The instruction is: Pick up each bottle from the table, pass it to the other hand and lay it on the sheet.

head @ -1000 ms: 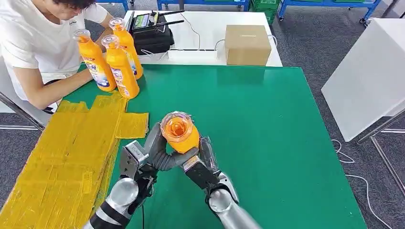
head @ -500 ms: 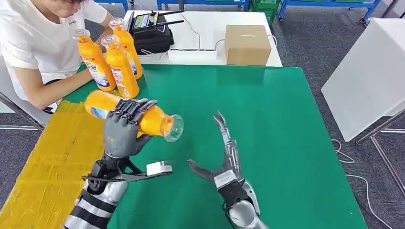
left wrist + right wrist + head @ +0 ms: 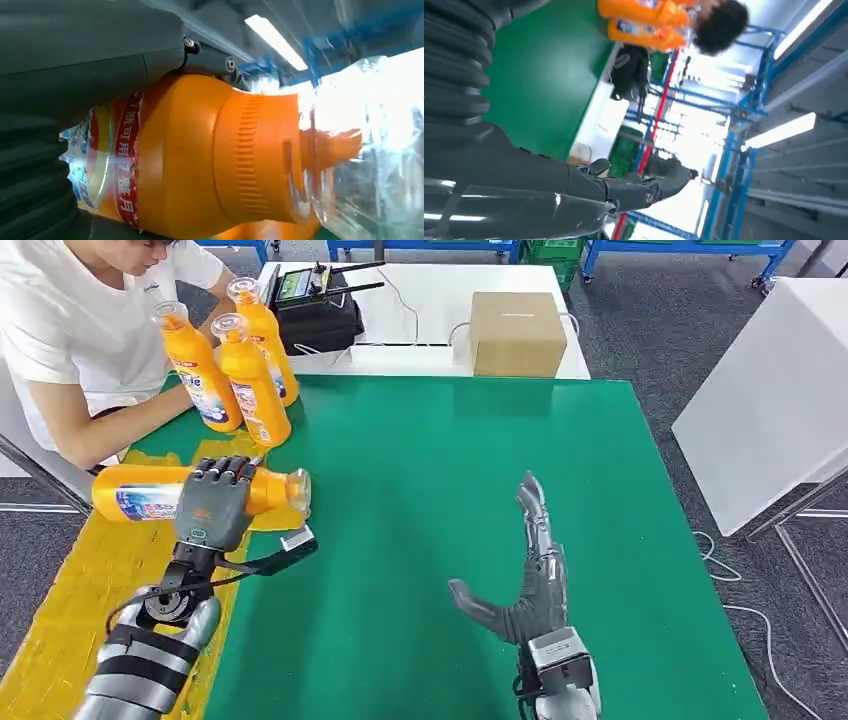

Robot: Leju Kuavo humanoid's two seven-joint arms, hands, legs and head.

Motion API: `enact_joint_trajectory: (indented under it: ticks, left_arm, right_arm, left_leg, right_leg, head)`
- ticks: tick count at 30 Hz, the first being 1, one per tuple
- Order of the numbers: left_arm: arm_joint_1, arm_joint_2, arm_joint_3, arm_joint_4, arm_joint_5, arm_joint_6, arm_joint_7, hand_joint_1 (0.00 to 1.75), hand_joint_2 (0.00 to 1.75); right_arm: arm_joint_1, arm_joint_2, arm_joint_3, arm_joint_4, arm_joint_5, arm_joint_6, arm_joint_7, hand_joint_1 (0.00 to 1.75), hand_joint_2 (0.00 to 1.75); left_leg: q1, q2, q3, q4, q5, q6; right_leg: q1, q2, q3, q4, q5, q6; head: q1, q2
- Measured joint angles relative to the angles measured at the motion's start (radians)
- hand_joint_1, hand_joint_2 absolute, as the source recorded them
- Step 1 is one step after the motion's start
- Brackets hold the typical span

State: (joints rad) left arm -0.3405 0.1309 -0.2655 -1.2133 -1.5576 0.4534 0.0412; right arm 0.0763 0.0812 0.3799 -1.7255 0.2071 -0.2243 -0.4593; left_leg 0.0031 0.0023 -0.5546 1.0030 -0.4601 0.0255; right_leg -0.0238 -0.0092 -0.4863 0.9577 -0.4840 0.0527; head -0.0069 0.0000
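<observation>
- Broadly, the green table (image 3: 480, 490) lies bare from centre to its 3 o'clock edge.
- Yellow sheet (image 3: 110, 580) covers the 9 o'clock side.
- Orange bottle (image 3: 140, 492), blue-labelled, clear-capped, lies sideways over the sheet's edge, gripped by the left hand (image 3: 213, 505).
- Right hand (image 3: 528, 570) is spread, holding nothing.

Green table (image 3: 480, 540): yellow sheet (image 3: 100, 590) at left; three upright orange plastic bottles (image 3: 235, 365) far-left; brown cardboard box (image 3: 518, 332) behind.

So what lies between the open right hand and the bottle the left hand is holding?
Only bare green table in the head view, between right hand and bottle held by left hand.
</observation>
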Motion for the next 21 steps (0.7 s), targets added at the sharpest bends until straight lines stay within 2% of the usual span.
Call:
enact_joint_trajectory:
  ticks: [5,11,21]
  left_arm:
    - [-0.064,0.050,-0.022,0.139,-0.009,-0.073,0.017,1.75,1.75]
    - [-0.135,0.057,-0.056,0.319,0.013,-0.209,0.034,1.75,1.75]
    - [-0.221,0.042,-0.093,0.542,0.023,-0.172,0.048,1.75,1.75]
  right_arm:
    - [0.012,-0.010,-0.028,-0.039,0.007,0.008,-0.002,0.00,1.75]
    - [0.016,-0.009,-0.045,-0.058,0.027,0.010,0.003,0.00,1.75]
    - [0.013,-0.008,-0.051,-0.058,0.044,0.010,0.009,0.00,1.75]
  left_leg:
    - [0.000,0.000,0.000,0.000,0.001,-0.001]
    - [0.000,0.000,-0.001,0.000,0.001,-0.001]
    - [0.000,-0.002,0.001,0.000,0.001,-0.001]
  right_leg:
    - [0.000,0.000,0.001,0.000,0.000,0.000]
    - [0.000,0.000,0.001,0.000,0.000,0.000]
    - [0.000,-0.002,0.003,0.000,0.000,0.000]
  head:
    - [0.000,0.000]
    - [0.000,0.000]
    - [0.000,0.000]
